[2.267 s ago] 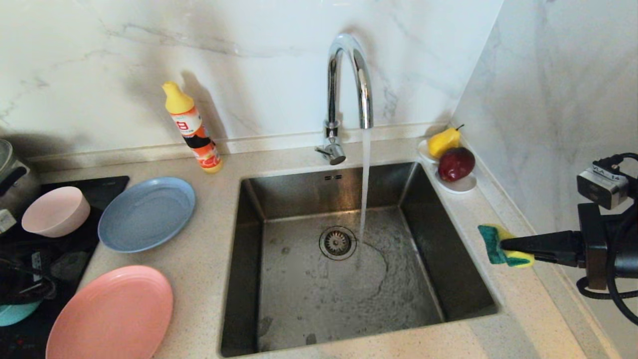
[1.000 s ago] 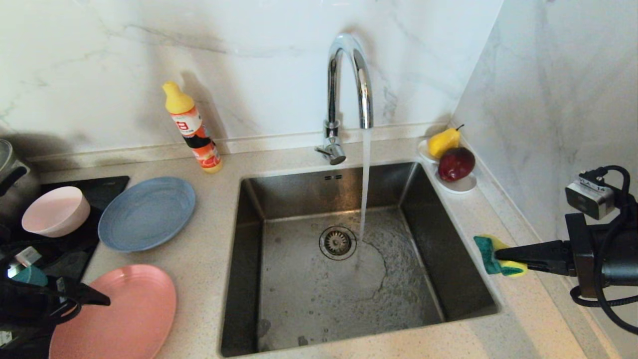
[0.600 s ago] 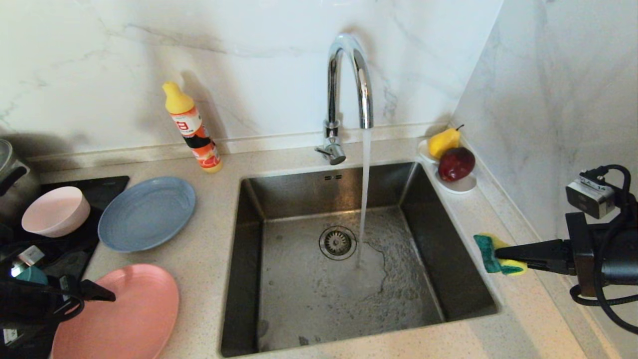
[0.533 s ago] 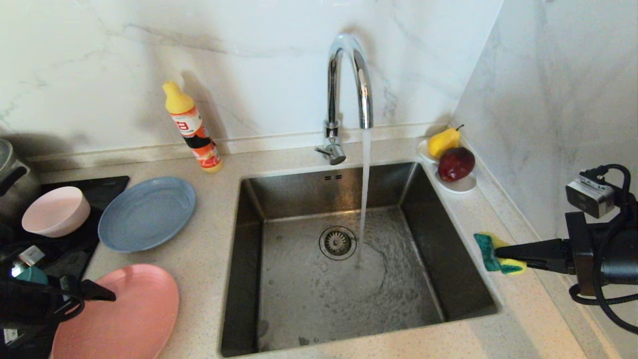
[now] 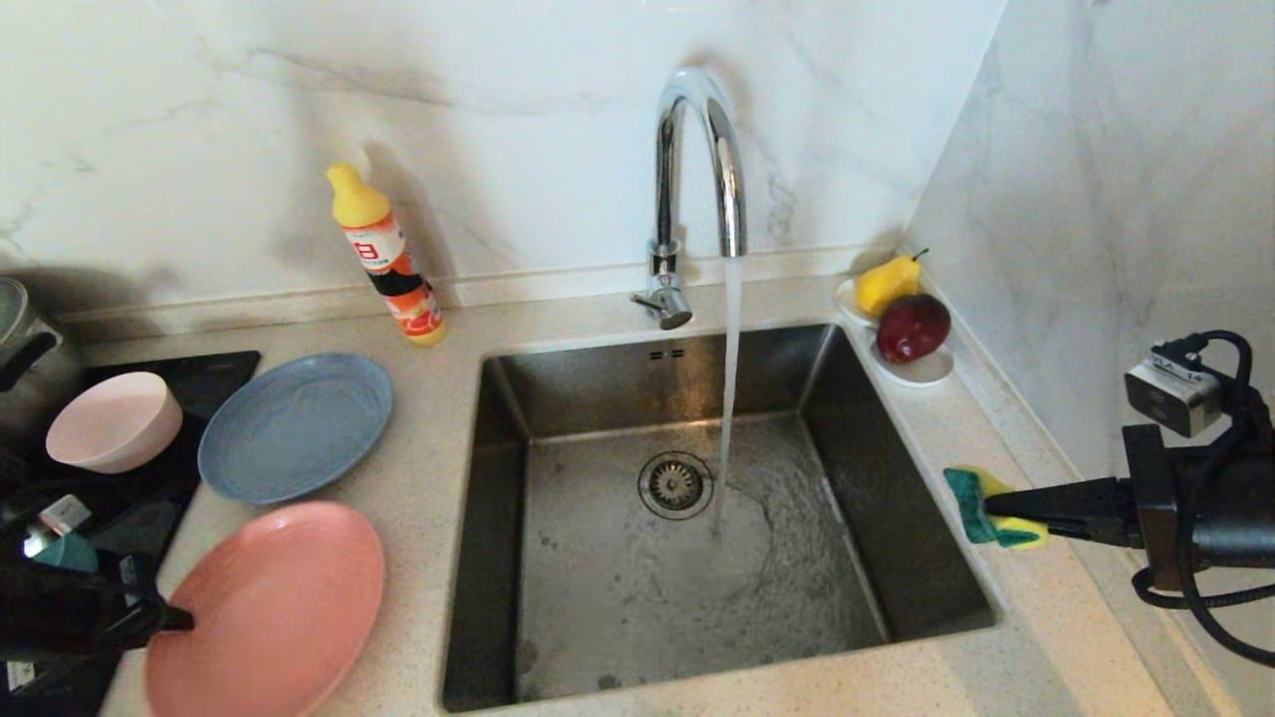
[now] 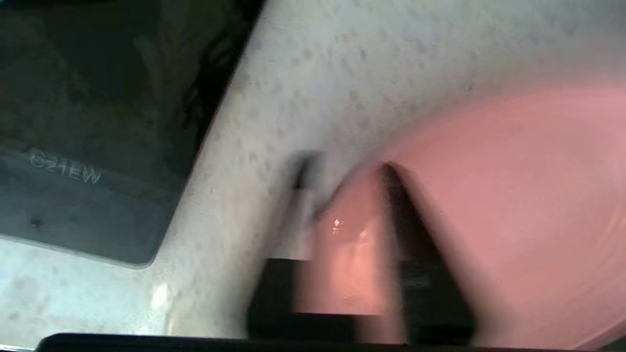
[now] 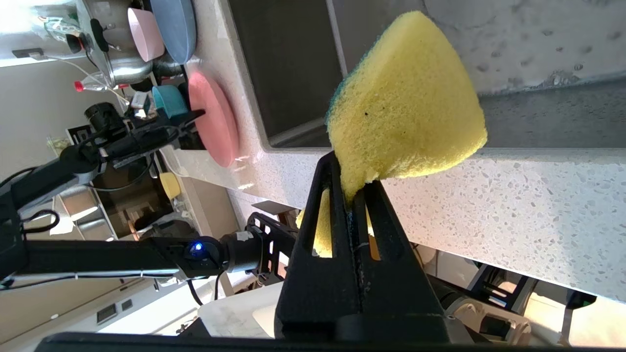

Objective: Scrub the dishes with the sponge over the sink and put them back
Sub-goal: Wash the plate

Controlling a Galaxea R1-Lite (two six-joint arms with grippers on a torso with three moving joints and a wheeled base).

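Pickup step: left gripper (image 6: 342,195) fingers pinch pink plate (image 5: 269,607) rim, lower left; right gripper (image 5: 981,503) clamps sponge (image 5: 971,503) at right. Next: carry plate over sink (image 5: 896,468).

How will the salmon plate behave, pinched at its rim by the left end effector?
Salmon plate looks thin and rigid, probably light. Held only at one edge by the left end effector, it may sag or pivot. Matte surface likely grips fine dry, slicker under the running water.

Salmon-pink round plate (image 5: 269,607); blue-grey round plate (image 5: 295,426); pale pink bowl (image 5: 113,421); yellow foam sponge with green scouring side (image 5: 986,495); speckled beige stone counter (image 5: 418,478); grey-veined white marble wall (image 5: 398,119).
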